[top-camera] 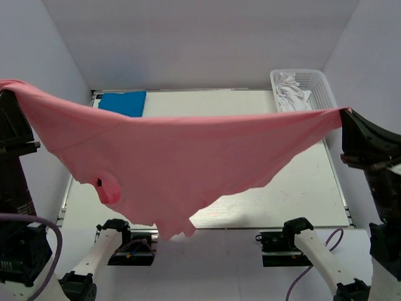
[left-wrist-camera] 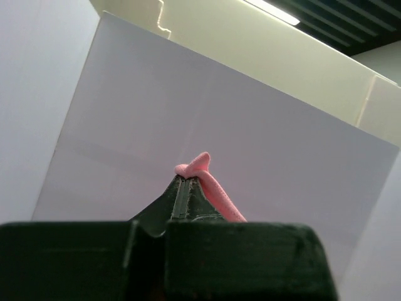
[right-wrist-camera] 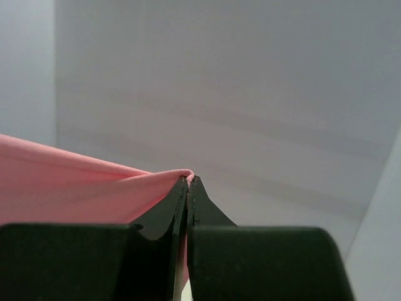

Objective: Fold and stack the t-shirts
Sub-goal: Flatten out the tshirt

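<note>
The salmon-pink t-shirt (top-camera: pixel 182 157) hangs in the air, stretched wide between the two hands. The left hand (left-wrist-camera: pixel 187 180) has its fingers pressed together on one corner of the cloth, with a small pink tuft poking out past the tips. The right hand (right-wrist-camera: pixel 188 180) pinches the opposite corner the same way, and the fabric runs off from it toward the other hand. Below that taut top edge the shirt sags in a rough triangle beneath both hands. Its collar-like neck opening and lowest point hang nearer the left hand, over the near edge of the surface (top-camera: pixel 301 182); whether the hem touches there I cannot tell. The blue t-shirt (top-camera: pixel 123 102) lies beyond and below the left hand as a neat folded rectangle, so that one looks finished. Beyond the right hand stands a basket (top-camera: pixel 322 84) holding white cloth (top-camera: pixel 291 94), possibly more shirts, though that is unclear. By my reading the task is roughly midway: the pink shirt is only spread out and has no fold in it yet. It has yet to be laid flat, folded and set on the blue one.
</note>
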Available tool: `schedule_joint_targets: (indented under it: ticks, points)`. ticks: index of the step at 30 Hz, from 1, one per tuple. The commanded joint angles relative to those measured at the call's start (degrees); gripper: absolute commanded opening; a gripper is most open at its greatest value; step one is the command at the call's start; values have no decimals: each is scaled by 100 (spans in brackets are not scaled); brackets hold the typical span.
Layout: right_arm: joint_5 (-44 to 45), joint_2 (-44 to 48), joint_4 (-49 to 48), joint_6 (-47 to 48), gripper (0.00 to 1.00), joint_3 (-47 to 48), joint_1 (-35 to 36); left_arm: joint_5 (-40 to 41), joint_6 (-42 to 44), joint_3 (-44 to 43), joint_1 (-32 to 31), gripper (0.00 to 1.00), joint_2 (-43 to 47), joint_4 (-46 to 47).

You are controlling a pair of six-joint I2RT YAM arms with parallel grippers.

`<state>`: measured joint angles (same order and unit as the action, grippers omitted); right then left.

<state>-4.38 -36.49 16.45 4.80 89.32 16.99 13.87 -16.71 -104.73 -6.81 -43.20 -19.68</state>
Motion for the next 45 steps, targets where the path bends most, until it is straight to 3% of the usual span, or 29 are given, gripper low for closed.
schedule_joint_targets:
  ticks: [1, 5, 10, 17, 20, 23, 27, 33, 45]
  points:
    - [-379, 273, -300, -189, 0, -178, -12, -366, -165, -83, 57, 0, 109, -264]
    - [-493, 423, -326, -313, 0, -458, -20, -499, -280, -83, 57, 0, 110, -326]
    - [260, 388, -449, -445, 0, -1142, 6, -577, -394, 373, 57, 0, 58, -326]
    - [394, -85, -494, -1068, 0, -1917, -3, -578, -728, 1882, 57, 0, -276, -1]
    - [894, -376, -554, -1401, 0, -2549, -12, -210, -1105, 2594, 5, 0, -583, 315]
    - [1185, -683, -704, -1587, 0, -3050, -12, -341, -1177, 3300, 4, 0, -899, 912]
    - [1519, -1446, -634, -1561, 0, -3105, -12, -385, -1177, 3204, 4, 0, -2189, 773]
    - [2045, -2564, -1011, -1307, 0, -3026, -29, -237, -1229, 3284, 4, 0, -3070, 1406]
    - [2697, -5208, -1126, -1016, 0, -1348, -161, -288, -1177, 1536, 4, 0, -5671, 1458]
